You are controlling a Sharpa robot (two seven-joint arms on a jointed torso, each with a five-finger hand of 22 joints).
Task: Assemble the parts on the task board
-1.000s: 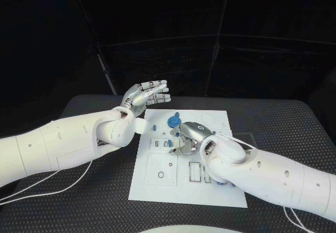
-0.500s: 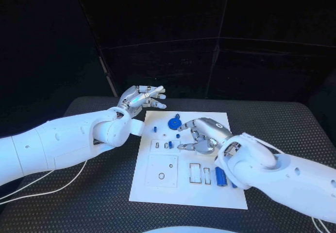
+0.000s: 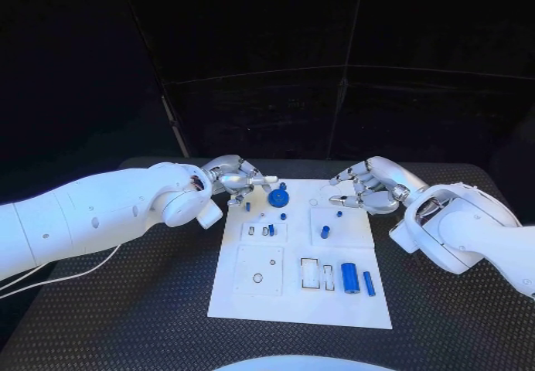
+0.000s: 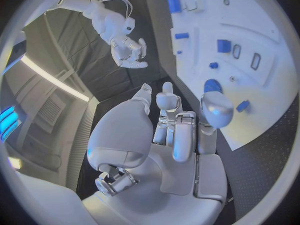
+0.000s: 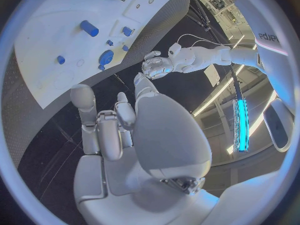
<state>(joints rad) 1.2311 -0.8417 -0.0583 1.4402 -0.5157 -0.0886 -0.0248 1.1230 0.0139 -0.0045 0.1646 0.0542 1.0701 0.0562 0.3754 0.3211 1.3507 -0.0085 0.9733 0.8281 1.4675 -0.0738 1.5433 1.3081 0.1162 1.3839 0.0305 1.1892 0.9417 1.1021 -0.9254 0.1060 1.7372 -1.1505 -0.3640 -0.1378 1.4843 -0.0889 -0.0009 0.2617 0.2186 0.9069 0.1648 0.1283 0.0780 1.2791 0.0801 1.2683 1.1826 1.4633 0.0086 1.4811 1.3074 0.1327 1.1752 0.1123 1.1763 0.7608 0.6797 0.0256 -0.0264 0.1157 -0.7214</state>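
**Both hands up at far end of board, holding nothing**

Left robot hand (image 3: 233,179) hovers at the task board's (image 3: 257,303) far left corner, fingers curled in, empty. Right robot hand (image 3: 373,186) is off the far right corner, fingers loosely curled, empty. Blue parts (image 3: 349,277) lie on the board, mid black tabletop (image 3: 134,309). Dark backdrop behind.
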